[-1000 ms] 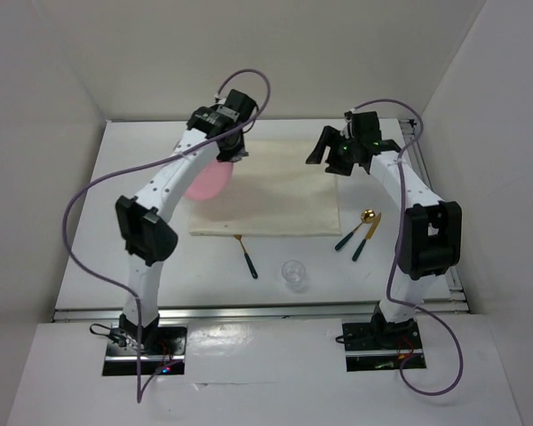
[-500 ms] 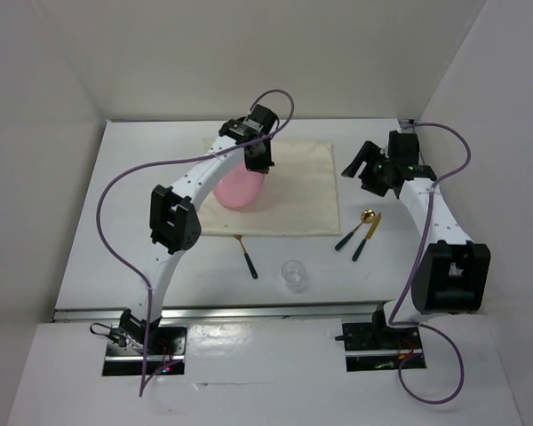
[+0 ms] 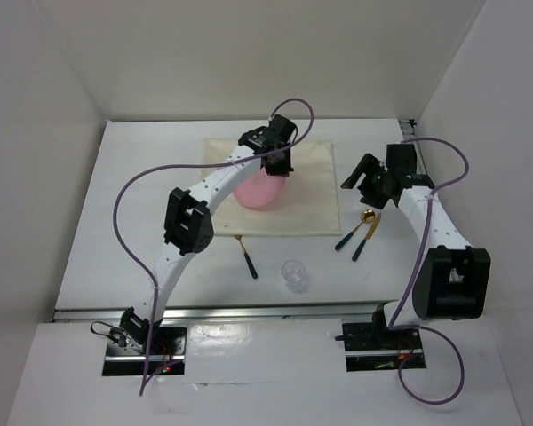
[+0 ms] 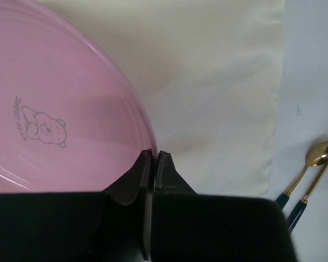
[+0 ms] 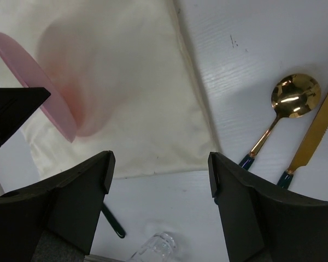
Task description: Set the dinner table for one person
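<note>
Dinner table [image 3: 142,222], large white rectangular top under everything, barely set. Left gripper [image 4: 153,155] clamps round pink plate [image 4: 54,109] over cream cloth [image 4: 218,82] near far edge; right gripper [image 5: 159,164] apart, empty. Gold spoon [image 5: 295,95], knife [image 5: 317,128], clear glass [image 3: 293,273] unplaced.

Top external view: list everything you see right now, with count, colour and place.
dinner table: 1, white, under everything
cloth: 1, cream, far middle of the table
plate: 1, pink, held over the cloth
spoon: 1, gold, dark handle, right of the cloth
knife: 1, gold, dark handle, just right of the spoon
third utensil: 1, dark handle, likely a fork, at the cloth's near edge
glass: 1, clear, near centre
left fingers: 2, black, shut on the plate's rim
right fingers: 2, black, open, by the cloth's right edge
</note>
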